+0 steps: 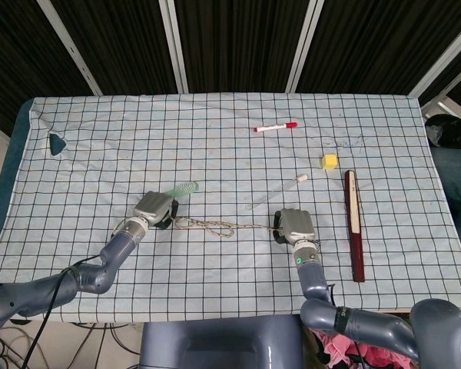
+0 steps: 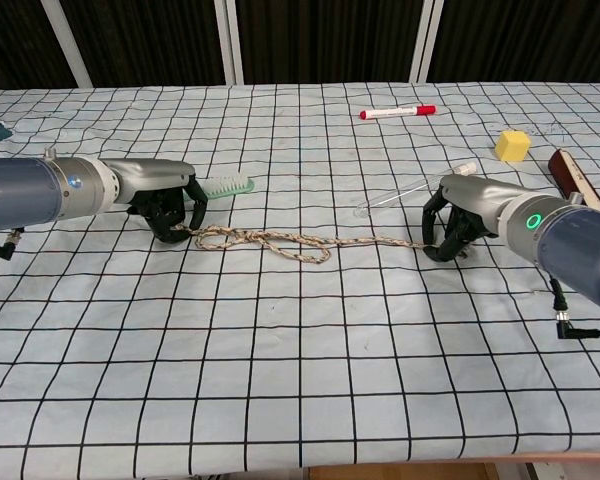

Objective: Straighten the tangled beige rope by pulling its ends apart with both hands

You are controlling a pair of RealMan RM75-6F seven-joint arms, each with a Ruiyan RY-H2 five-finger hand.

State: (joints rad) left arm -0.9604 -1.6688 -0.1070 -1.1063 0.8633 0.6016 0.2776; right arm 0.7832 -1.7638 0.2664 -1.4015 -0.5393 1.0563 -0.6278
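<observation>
A beige rope (image 2: 280, 241) lies across the checked tablecloth between my two hands, with a loose knot-like loop (image 1: 215, 226) near its left half. My left hand (image 2: 165, 205) grips the rope's left end, fingers curled down onto the cloth; it also shows in the head view (image 1: 154, 209). My right hand (image 2: 458, 222) holds the right end the same way, seen from above as a grey block (image 1: 295, 225). The stretch of rope toward the right hand is thin and nearly straight.
A green hairbrush (image 2: 225, 185) lies just behind the left hand. A clear tube (image 2: 415, 188) lies behind the right hand. A red marker (image 2: 397, 112), a yellow cube (image 2: 512, 145) and a long dark red bar (image 1: 354, 224) sit to the right. A teal object (image 1: 57, 143) is at far left.
</observation>
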